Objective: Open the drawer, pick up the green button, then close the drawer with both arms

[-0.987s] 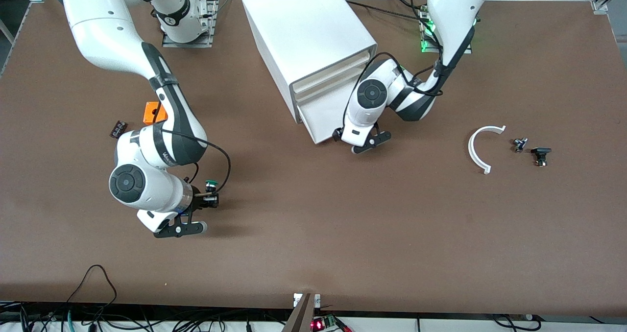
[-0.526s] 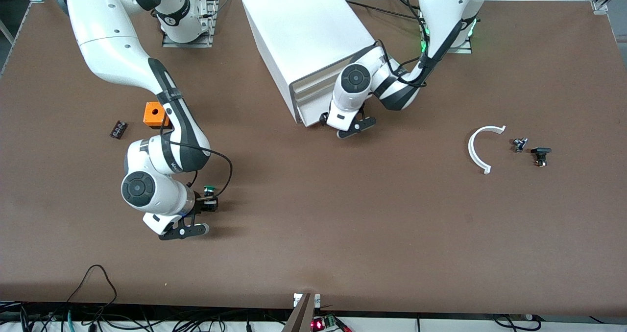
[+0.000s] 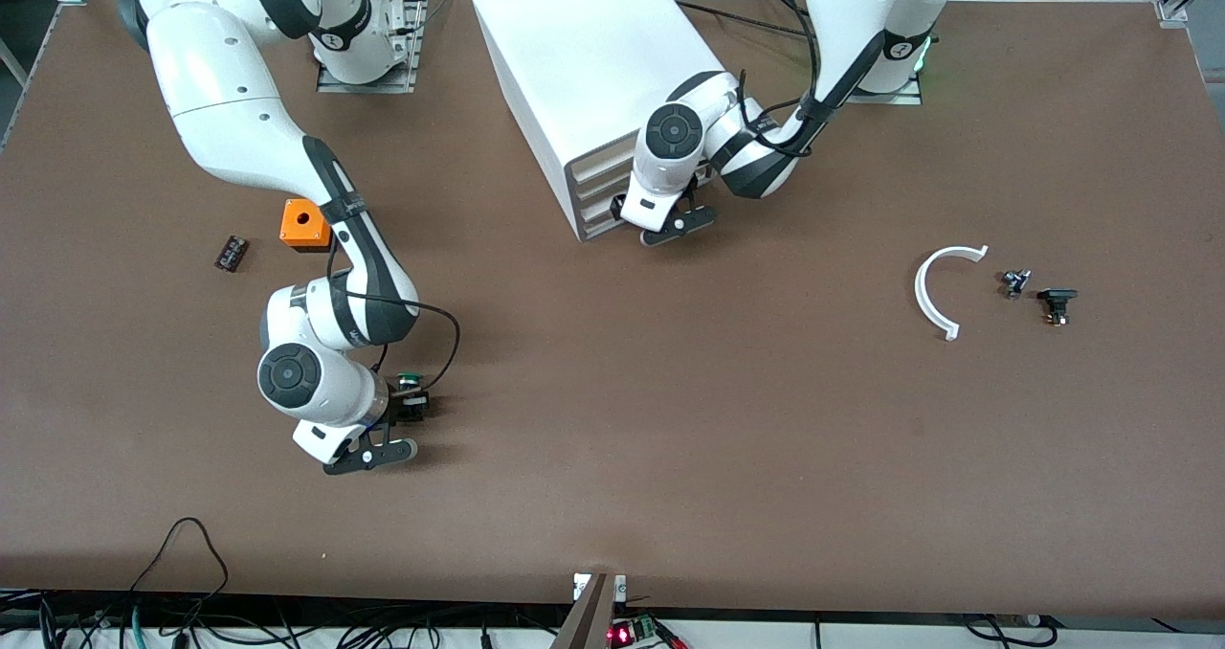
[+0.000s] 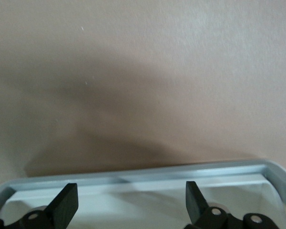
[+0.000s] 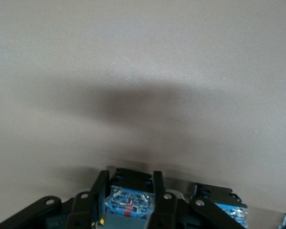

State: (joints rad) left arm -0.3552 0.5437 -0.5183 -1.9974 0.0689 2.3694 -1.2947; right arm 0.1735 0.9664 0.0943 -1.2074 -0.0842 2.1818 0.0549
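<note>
The white cabinet point(image 3: 593, 55) stands near the robots' bases, and its stacked drawers all look pushed in. The lowest drawer point(image 3: 601, 220) sits flush with the others. My left gripper point(image 3: 639, 218) is right in front of that drawer's front. In the left wrist view this gripper point(image 4: 131, 206) is open and empty, with the white drawer front point(image 4: 133, 191) between its fingers point(image 4: 66, 205). My right gripper point(image 3: 412, 404) is low over the table toward the right arm's end, shut on the button point(image 3: 410, 379) with the green cap. The right wrist view shows the fingers point(image 5: 88, 205) clamped on the button's bluish base point(image 5: 128, 202).
An orange block point(image 3: 304, 224) and a small black part point(image 3: 231, 252) lie toward the right arm's end. A white curved piece point(image 3: 943, 285) and two small dark parts point(image 3: 1014, 282) point(image 3: 1057, 302) lie toward the left arm's end.
My left gripper has pushed the lowest drawer into the cabinet until it is flush. My right gripper has shifted slightly with the green button held in it.
</note>
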